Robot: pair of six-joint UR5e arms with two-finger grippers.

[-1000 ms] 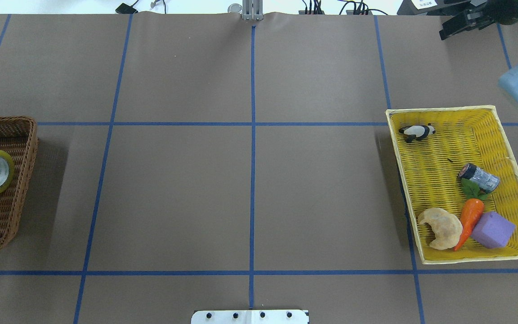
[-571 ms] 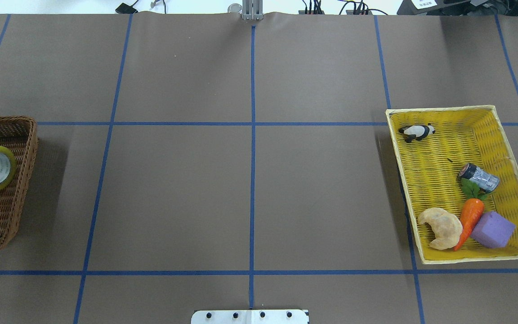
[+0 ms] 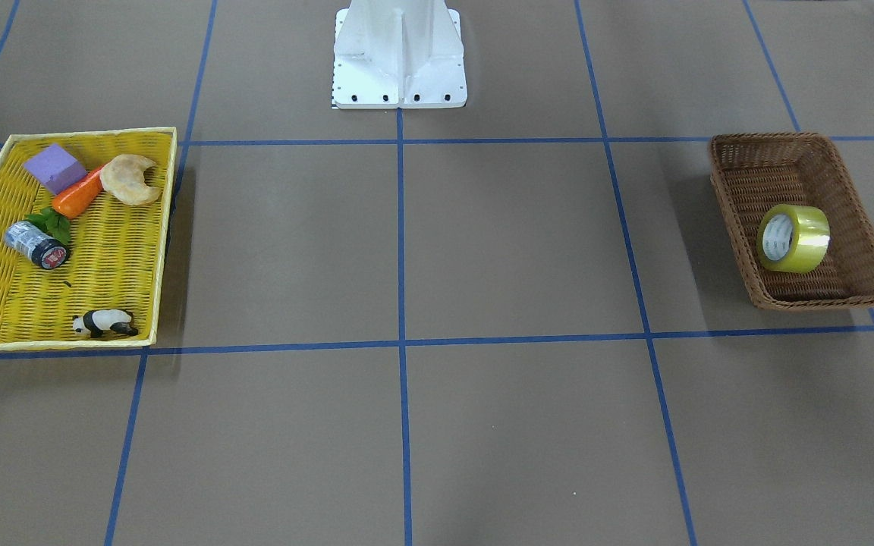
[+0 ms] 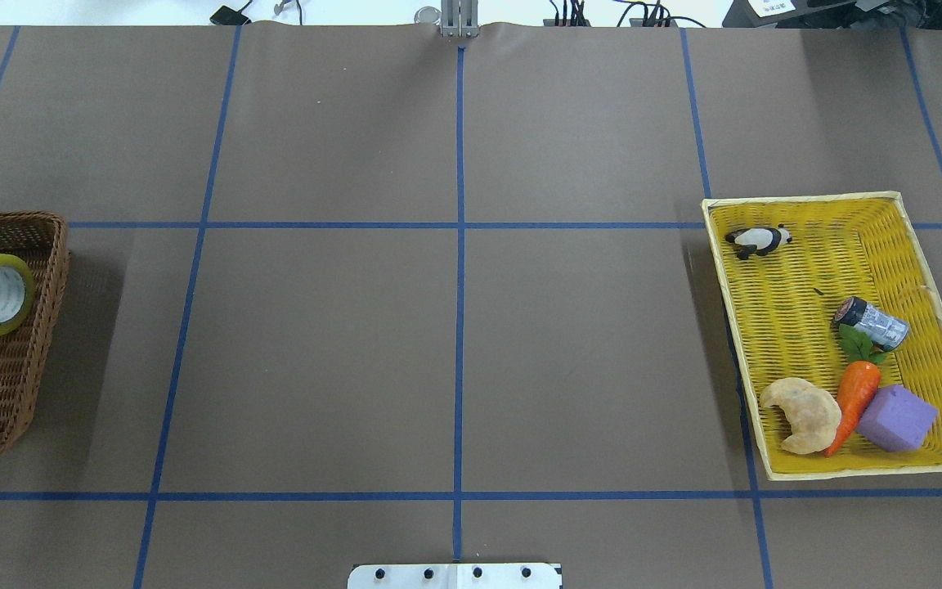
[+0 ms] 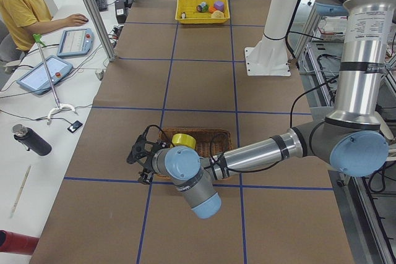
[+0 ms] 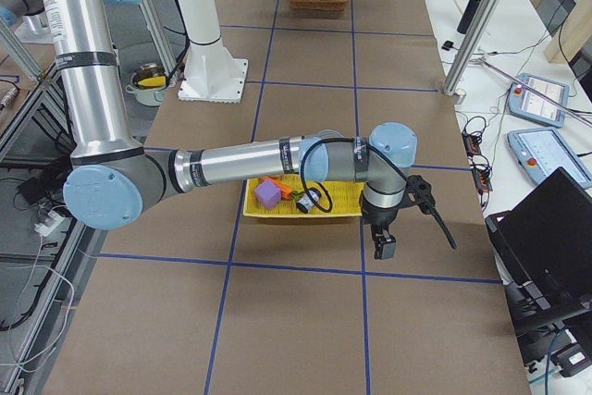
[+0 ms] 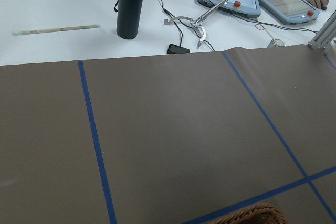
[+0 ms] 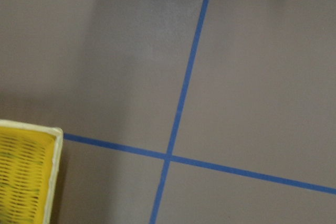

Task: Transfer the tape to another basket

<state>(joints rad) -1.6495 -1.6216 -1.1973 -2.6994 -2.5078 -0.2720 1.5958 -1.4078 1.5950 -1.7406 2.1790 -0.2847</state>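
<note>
While the tape [image 3: 793,238] lies in the basket [image 3: 859,244] near the left gripper [image 5: 140,153], I can't tell if it or the right gripper [image 6: 383,244] is open.

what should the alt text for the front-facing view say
A roll of yellow tape sits inside a brown wicker basket at the picture's right, on a brown table with blue grid lines. At the left, a yellow tray holds a purple block, carrot, croissant, grey can and toy panda; the white robot base stands top centre.
</note>
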